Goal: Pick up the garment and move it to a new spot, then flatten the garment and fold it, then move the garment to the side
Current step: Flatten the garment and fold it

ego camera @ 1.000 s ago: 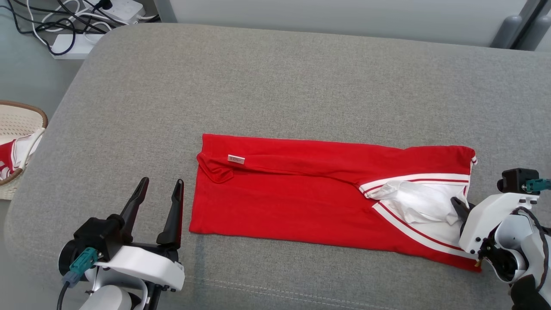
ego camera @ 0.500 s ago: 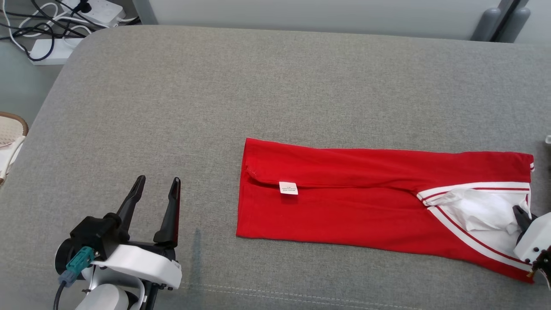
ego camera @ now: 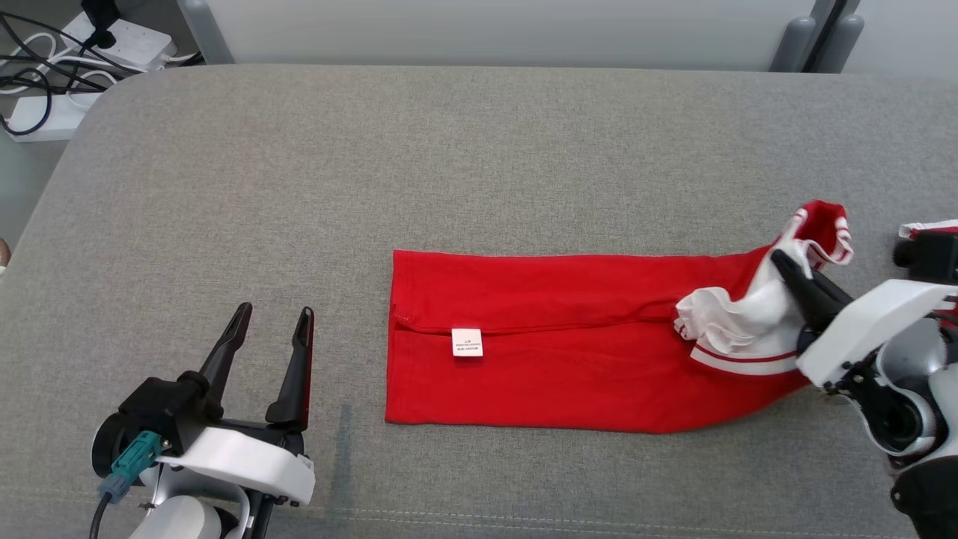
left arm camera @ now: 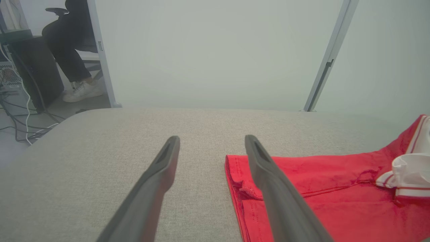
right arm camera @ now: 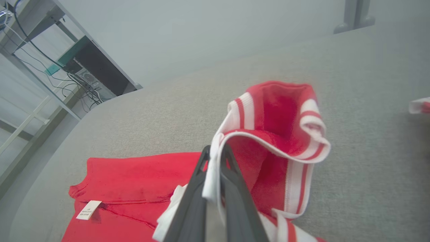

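Note:
The garment [ego camera: 554, 352] is red with white striped trim and lies as a long folded strip on the grey cushion [ego camera: 449, 165]. A small white label [ego camera: 467, 342] sits near its left end. My right gripper [ego camera: 782, 263] is shut on the white-trimmed right end and holds it lifted off the cushion; in the right wrist view the cloth [right arm camera: 278, 134] curls up over my right gripper's [right arm camera: 215, 151] closed fingers. My left gripper [ego camera: 273, 318] stands open at the lower left, apart from the garment's left edge [left arm camera: 235, 174], with nothing between its fingers [left arm camera: 161, 168].
Power strips and cables [ego camera: 52, 67] lie on the floor at the back left. A pale wall panel [ego camera: 486, 30] runs behind the cushion, with grey posts [ego camera: 816, 34] at the back right. A seated person's legs [left arm camera: 70, 47] show far off in the left wrist view.
My right gripper has closed on the garment's right end and lifted it up and inward, bunching the white trim. The head camera has shifted. The left arm has stayed put.

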